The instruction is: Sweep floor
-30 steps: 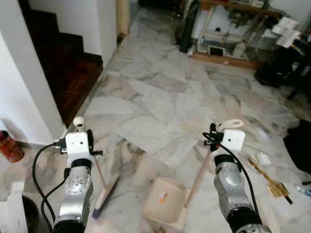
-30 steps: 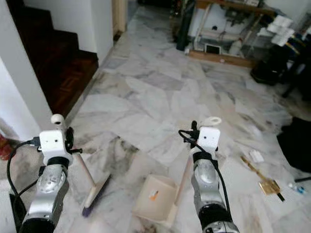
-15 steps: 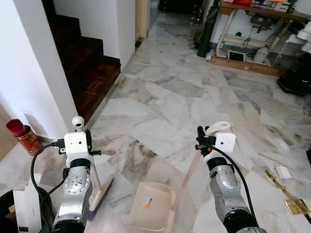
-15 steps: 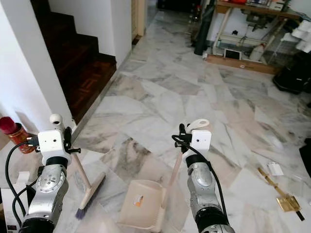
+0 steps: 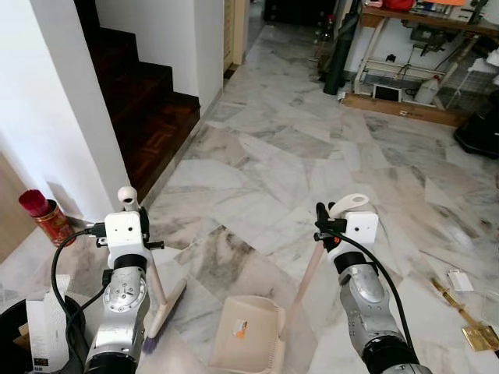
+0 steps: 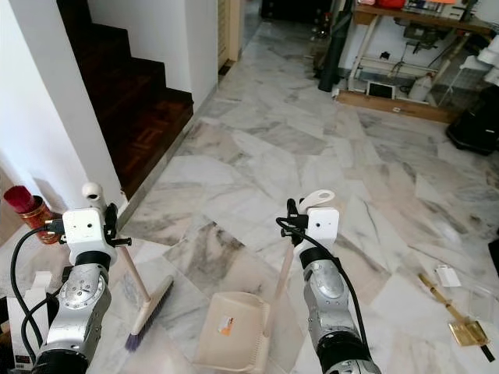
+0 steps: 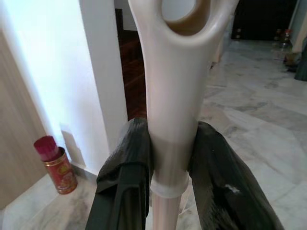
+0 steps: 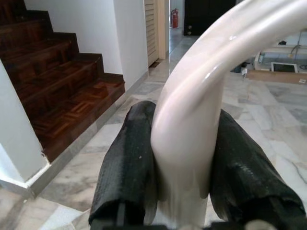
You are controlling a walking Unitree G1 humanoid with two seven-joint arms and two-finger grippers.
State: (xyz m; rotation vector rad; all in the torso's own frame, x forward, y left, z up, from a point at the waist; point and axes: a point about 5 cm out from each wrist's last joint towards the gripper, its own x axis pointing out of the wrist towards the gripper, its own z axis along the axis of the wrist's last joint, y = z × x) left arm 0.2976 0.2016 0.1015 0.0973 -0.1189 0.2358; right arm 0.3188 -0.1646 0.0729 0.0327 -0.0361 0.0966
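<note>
My left gripper point(image 7: 171, 143) is shut on the cream handle of a broom point(image 5: 153, 284), just below the handle's loop end. The broom slants down to its brush head point(image 5: 168, 308), which rests on the marble floor at the lower left. My right gripper point(image 8: 182, 139) is shut on the curved cream handle of a dustpan point(image 5: 310, 271). The cream pan point(image 5: 245, 343) sits on the floor between my two arms, with an orange label inside it.
Dark wooden stairs point(image 5: 140, 101) and a white wall point(image 5: 70, 117) stand at the left, with a red tin point(image 5: 47, 218) at the wall's foot. A black bin with a white carton point(image 5: 47, 335) is at the lower left. Gold scraps point(image 5: 468, 319) lie at the right. Shelving point(image 5: 413, 47) stands at the back.
The whole picture has shifted as the camera turned. Both grippers keep the same hold on their handles.
</note>
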